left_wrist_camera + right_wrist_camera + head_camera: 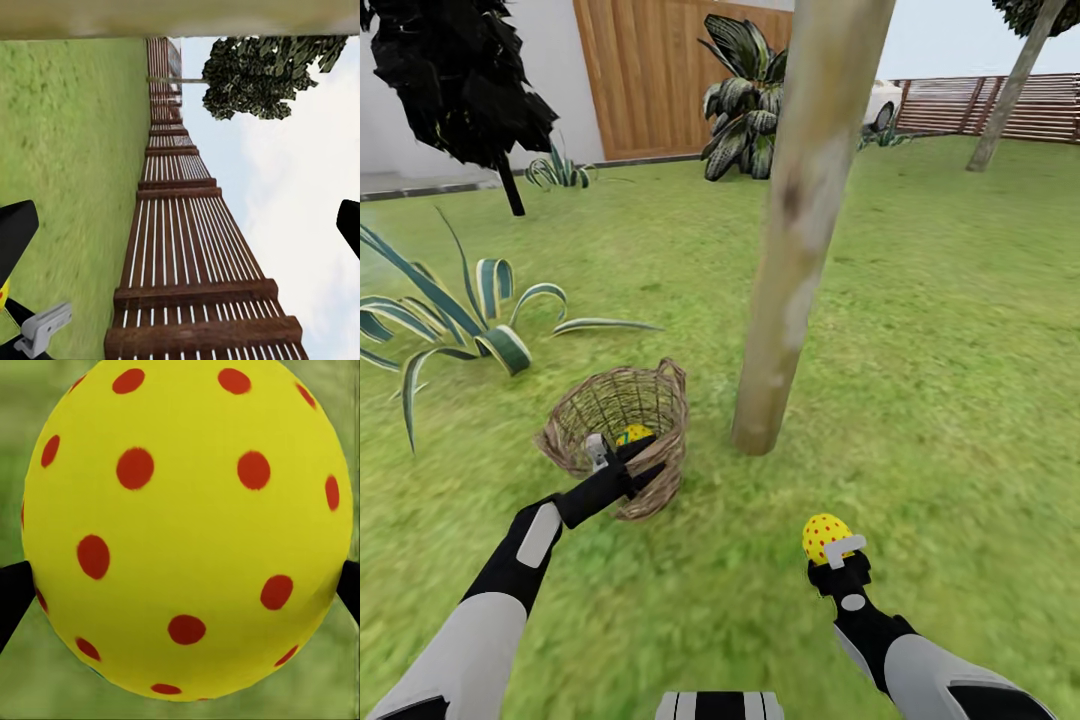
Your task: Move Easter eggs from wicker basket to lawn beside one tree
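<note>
Right gripper (830, 548) is clamped on a yellow Easter egg with red dots (825, 533); in the right wrist view that egg (187, 529) sits between the two black fingertips (13, 598), touching both sides. It's held low over the green grass lawn (960, 380), with the thick pale beige leaning tree trunk (800, 230) ahead of the gripper and a bit to its left; the trunk base is near but apart from the egg.

Left gripper (615, 455) is at the near rim of the small round tan woven wicker basket (615, 405), which stands upright with its opening facing up. Jaws read as spread: the left wrist view has the black fingertips (15, 232) at opposite edges with nothing between them, just a brown slatted fence (187, 247) and sky beyond. A second yellow egg with blue banding (633, 434) is inside the basket, just ahead of the left gripper; can't tell if they touch. Third egg: can't tell where.

Basket sits just left of the trunk base, not touching. Striped spiky agave plant (450, 320) is further left of the left gripper, and a black-leaved tree (460, 80) well beyond it.
</note>
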